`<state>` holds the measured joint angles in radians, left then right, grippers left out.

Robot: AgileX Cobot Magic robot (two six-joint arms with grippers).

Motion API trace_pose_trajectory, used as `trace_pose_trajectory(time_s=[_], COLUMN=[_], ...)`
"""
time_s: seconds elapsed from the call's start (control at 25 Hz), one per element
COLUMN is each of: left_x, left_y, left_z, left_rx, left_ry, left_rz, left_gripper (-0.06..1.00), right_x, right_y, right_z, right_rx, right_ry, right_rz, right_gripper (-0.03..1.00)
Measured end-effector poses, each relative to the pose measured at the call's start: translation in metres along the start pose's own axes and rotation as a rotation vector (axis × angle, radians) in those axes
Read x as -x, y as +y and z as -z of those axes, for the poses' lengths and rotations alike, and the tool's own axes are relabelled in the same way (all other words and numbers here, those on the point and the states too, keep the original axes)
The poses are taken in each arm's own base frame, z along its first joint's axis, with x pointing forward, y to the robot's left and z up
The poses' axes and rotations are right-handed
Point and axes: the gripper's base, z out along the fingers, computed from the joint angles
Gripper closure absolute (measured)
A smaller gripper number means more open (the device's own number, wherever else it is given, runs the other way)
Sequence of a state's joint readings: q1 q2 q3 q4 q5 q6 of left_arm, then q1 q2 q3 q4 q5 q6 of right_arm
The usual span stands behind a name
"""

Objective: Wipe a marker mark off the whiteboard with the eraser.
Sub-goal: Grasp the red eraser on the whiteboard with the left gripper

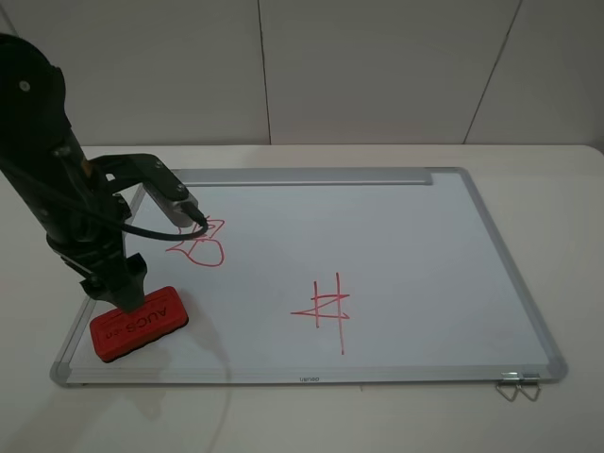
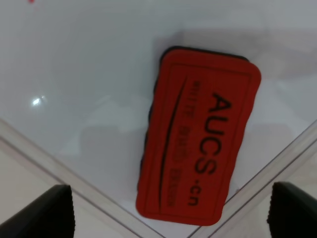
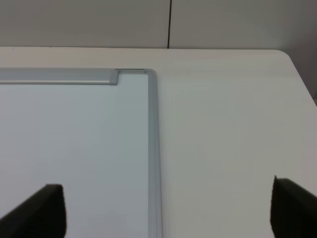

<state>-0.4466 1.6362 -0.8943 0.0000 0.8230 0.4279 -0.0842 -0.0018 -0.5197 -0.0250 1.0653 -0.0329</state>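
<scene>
The eraser (image 1: 139, 324) lies flat at the lower left of the exterior high frame, on the lower left corner of the whiteboard (image 1: 396, 226). It is set at a slant to the silver frame. It is a small red block with rounded corners, and black "AUCS" lettering runs along its top. In the left wrist view the eraser (image 2: 198, 134) shows a thin black felt edge under the red body. The left gripper (image 1: 123, 294) hangs just over the eraser's upper left end, its jaws spread wide and holding nothing. Seen from its wrist, the left gripper (image 2: 168, 213) has a dark fingertip (image 2: 44, 213) out on either side, both clear of the block. Up and right of the eraser, apart from it, is the marker mark (image 1: 200, 243), red curls joined to a rounded loop and partly crossed by a black cable. A red hash (image 1: 326, 307) sits near the frame's middle. The right gripper (image 3: 166, 210) is partly open and empty, over the board's edge (image 3: 153, 148).
</scene>
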Motion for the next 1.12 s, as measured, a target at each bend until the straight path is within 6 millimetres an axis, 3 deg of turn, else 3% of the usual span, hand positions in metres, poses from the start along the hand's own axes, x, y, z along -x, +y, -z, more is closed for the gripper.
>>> trace_pose_trajectory(time_s=[0.2, 0.52, 1.12], left_x=[0.005, -0.021, -0.013], left_y=[-0.012, -0.023, -0.016], left_z=[-0.006, -0.032, -0.034], left_rx=[-0.027, -0.037, 0.054], left_ry=[-0.032, 0.004, -0.084], left_rz=[-0.007, -0.099, -0.241], left_gripper=[0.17, 0.17, 0.17], right_x=[0.0, 0.0, 0.0], right_y=[0.0, 0.0, 0.0], right_z=[0.0, 0.0, 0.0], right_rx=[0.0, 0.0, 0.0], right_ry=[0.0, 0.0, 0.0], right_rz=[0.0, 0.0, 0.0], right_gripper=[0.26, 0.26, 0.26])
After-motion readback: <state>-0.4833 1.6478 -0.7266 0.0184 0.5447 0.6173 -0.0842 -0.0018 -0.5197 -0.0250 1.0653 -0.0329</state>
